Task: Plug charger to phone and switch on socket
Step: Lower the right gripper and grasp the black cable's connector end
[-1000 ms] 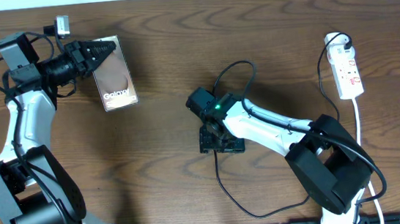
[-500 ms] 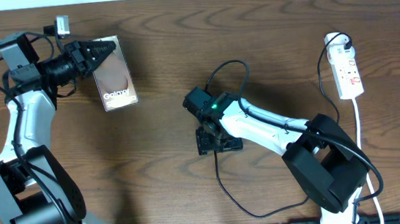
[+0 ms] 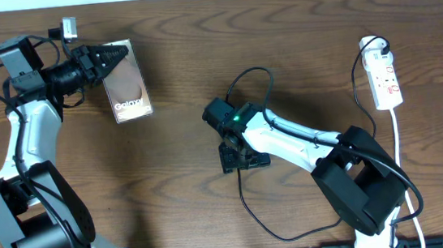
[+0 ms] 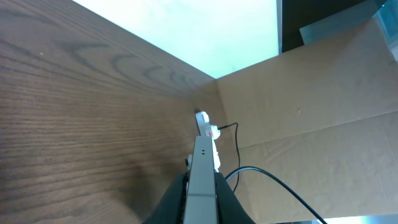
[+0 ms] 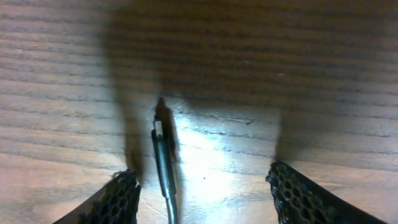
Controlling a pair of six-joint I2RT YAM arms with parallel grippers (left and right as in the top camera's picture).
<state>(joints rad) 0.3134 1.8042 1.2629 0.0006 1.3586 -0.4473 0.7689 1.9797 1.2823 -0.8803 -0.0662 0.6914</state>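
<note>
The phone [image 3: 129,90], a brown slab with white lettering, is at the upper left, and my left gripper [image 3: 109,60] is shut on its top end. In the left wrist view the phone [image 4: 202,180] shows edge-on, pinched between the jaws. The charger [image 3: 243,199] is a thin black cable on the table; its plug tip [image 5: 158,132] lies between my right gripper's [image 5: 211,200] open fingers, nearer the left finger [image 5: 115,200] and touching neither. From overhead the right gripper [image 3: 242,156] points down at mid-table. The white socket [image 3: 386,78] lies at the far right.
The socket's thick white cord [image 3: 399,147] runs down the right edge. The charger cable [image 3: 254,72] runs from the socket under the right arm and curls toward the front edge. A brown cardboard wall [image 4: 323,93] stands beyond the table's far end in the left wrist view.
My right gripper has turned slightly over the plug tip and its fingers have drawn in a little. The left arm and phone have not moved.
</note>
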